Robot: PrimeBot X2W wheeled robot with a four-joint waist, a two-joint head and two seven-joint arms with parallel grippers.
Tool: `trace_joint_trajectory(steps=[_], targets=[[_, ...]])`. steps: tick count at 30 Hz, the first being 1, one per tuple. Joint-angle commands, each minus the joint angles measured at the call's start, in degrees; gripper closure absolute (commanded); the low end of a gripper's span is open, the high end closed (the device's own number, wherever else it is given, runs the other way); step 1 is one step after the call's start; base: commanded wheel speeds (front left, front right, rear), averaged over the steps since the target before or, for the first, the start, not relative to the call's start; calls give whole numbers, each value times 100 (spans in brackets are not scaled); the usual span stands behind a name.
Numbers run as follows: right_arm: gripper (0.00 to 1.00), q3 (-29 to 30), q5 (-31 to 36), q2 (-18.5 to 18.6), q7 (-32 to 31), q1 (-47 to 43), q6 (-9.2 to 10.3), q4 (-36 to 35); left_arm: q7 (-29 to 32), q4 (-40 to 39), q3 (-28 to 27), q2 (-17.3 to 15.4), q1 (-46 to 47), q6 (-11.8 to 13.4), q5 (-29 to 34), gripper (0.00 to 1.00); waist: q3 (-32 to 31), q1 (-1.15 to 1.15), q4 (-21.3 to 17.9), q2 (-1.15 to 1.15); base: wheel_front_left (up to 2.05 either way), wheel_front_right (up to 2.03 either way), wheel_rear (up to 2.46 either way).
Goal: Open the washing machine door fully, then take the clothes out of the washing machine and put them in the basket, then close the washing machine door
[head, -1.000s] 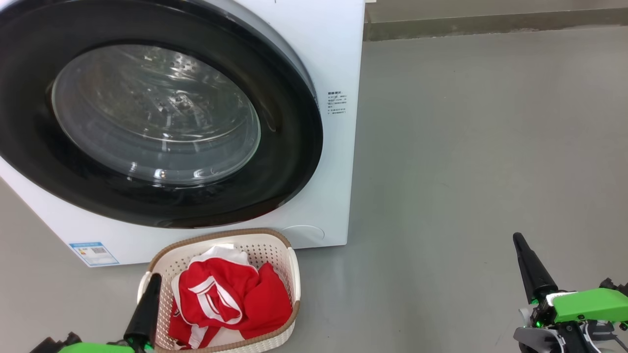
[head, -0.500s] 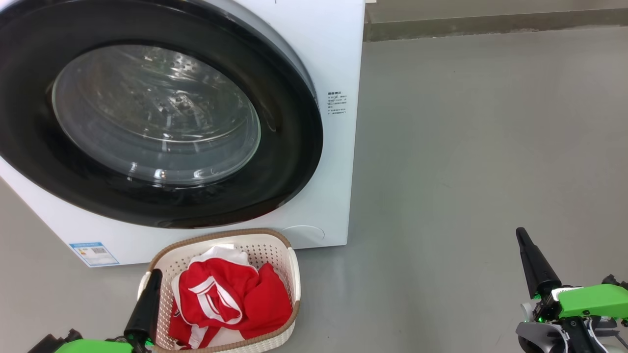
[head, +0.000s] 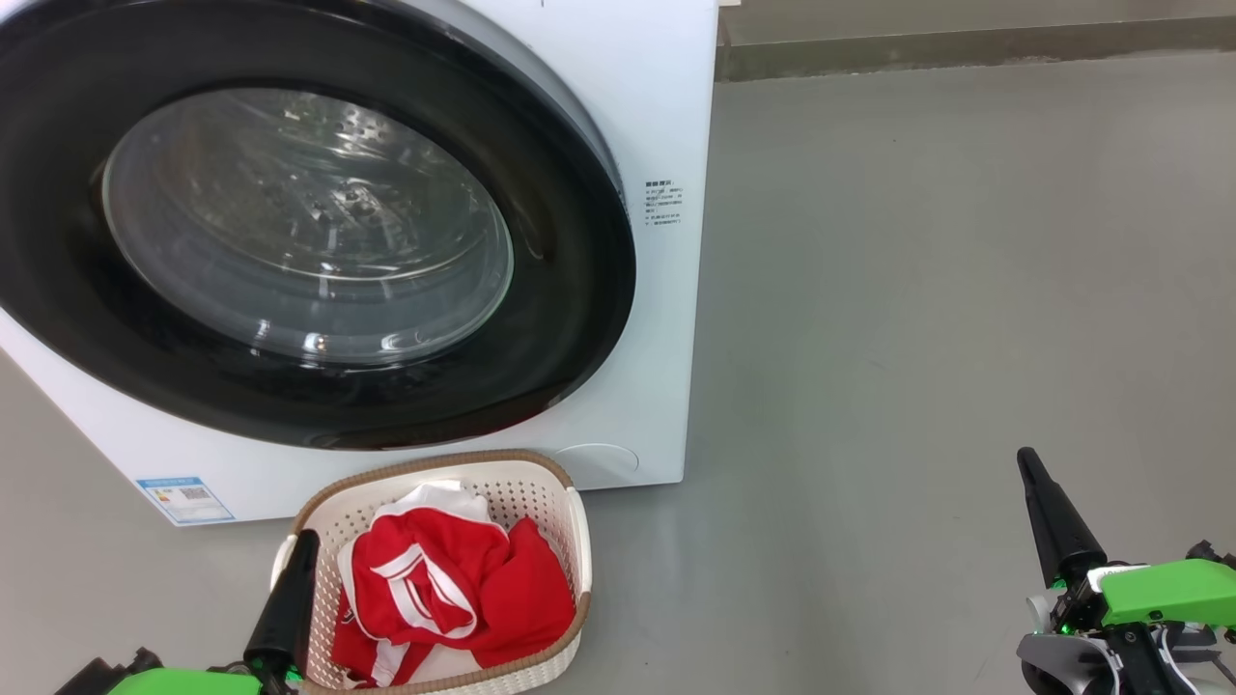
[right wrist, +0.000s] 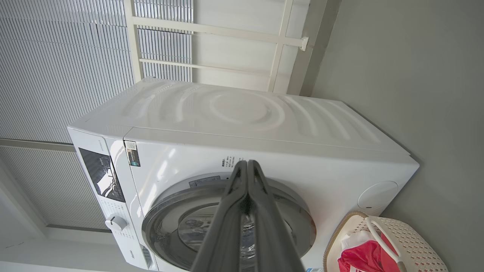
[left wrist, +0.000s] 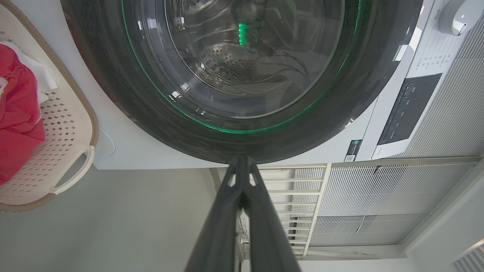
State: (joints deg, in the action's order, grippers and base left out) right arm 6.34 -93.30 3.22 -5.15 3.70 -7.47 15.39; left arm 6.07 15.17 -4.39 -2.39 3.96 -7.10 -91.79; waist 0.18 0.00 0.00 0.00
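The washing machine (head: 666, 106) (right wrist: 245, 117) stands at the upper left of the head view, and its door (head: 309, 227) (left wrist: 242, 75) (right wrist: 166, 226) lies flat against the front. Through the glass I see a bare steel drum. On the floor in front stands the basket (head: 541, 487) (left wrist: 72, 128) (right wrist: 412, 236), holding the red and white clothes (head: 449, 584) (left wrist: 17, 124) (right wrist: 359, 258). My left gripper (head: 306, 541) (left wrist: 242, 160) is shut and empty, high above the basket, in front of the machine's door. Far to the right, over bare floor, my right gripper (head: 1025, 458) (right wrist: 246, 163) is shut and empty.
Grey floor (head: 917, 290) spreads to the right of the machine, up to a wall base at the back. White slatted panels and a white frame (right wrist: 211, 32) stand behind the machine. Its control panel (left wrist: 406, 109) and dial are along its top front.
The right gripper has risen slightly and shifted a little right. The left gripper has barely moved. Door, basket and clothes are unmoved.
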Motion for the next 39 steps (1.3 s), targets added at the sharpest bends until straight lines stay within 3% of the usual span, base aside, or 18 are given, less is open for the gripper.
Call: trace_joint_trajectory(steps=[1, 39], targets=[[100, -106, 11, 56, -34, 237, -2, -143, 39, -114, -209, -56, 222, -39, -41, 100, 0, 0, 0, 0, 0, 0, 0], [100, -55, 54, 20, -76, 241, -2, -140, 43, -114, -214, -53, 223, -39, -37, 100, 0, 0, 0, 0, 0, 0, 0]])
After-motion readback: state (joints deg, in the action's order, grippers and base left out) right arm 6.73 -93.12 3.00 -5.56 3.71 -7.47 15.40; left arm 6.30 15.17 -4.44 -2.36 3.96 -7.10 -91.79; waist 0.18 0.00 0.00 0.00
